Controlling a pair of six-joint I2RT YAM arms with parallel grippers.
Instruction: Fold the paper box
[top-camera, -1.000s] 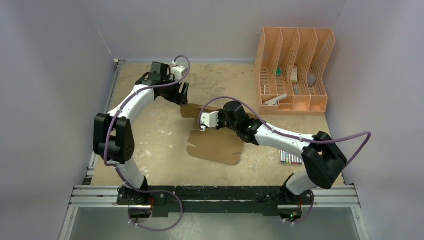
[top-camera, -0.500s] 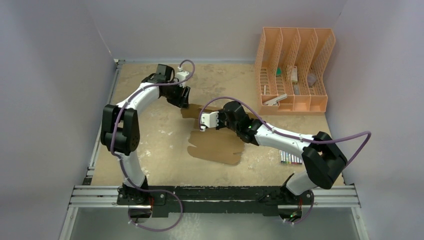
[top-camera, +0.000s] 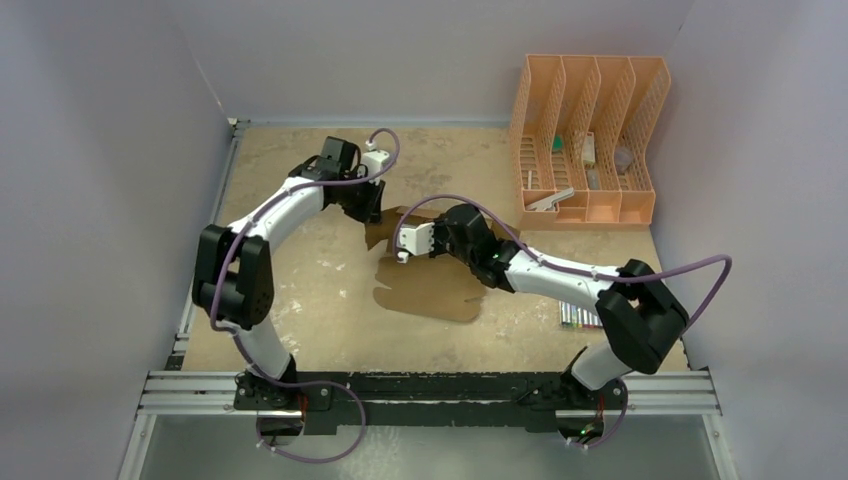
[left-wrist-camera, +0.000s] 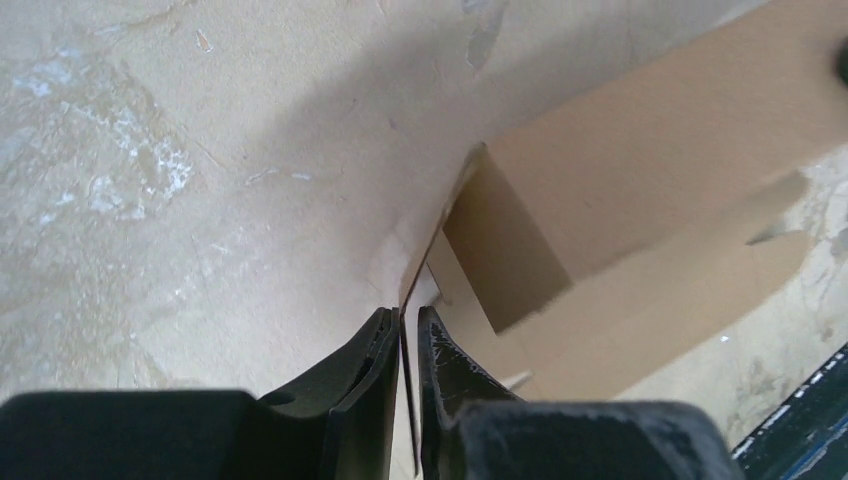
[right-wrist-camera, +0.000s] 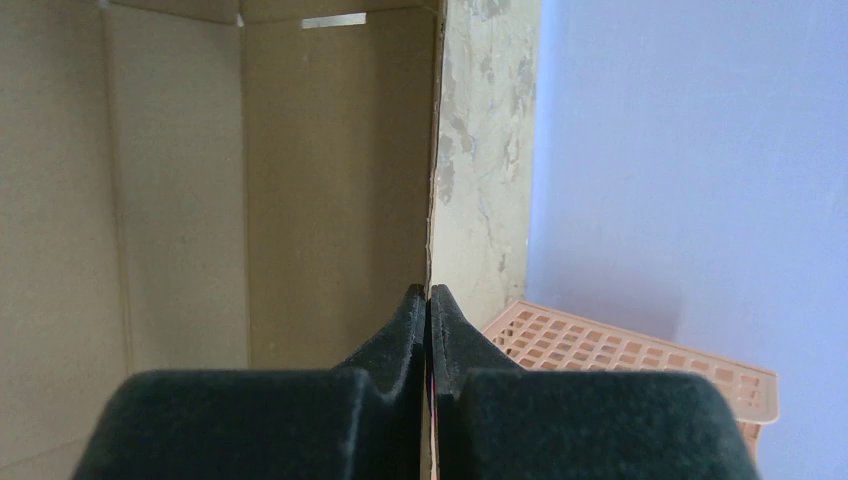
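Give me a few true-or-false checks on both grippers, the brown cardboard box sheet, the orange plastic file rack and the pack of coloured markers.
1. The left gripper pinches a raised flap of the brown cardboard paper box. True.
2. The right gripper hangs open above the table. False: it is shut on an edge of the cardboard.
3. The orange plastic file rack stands at the table's far right corner. True.
4. The pack of coloured markers lies inside the rack. False: it lies on the table by the right arm.
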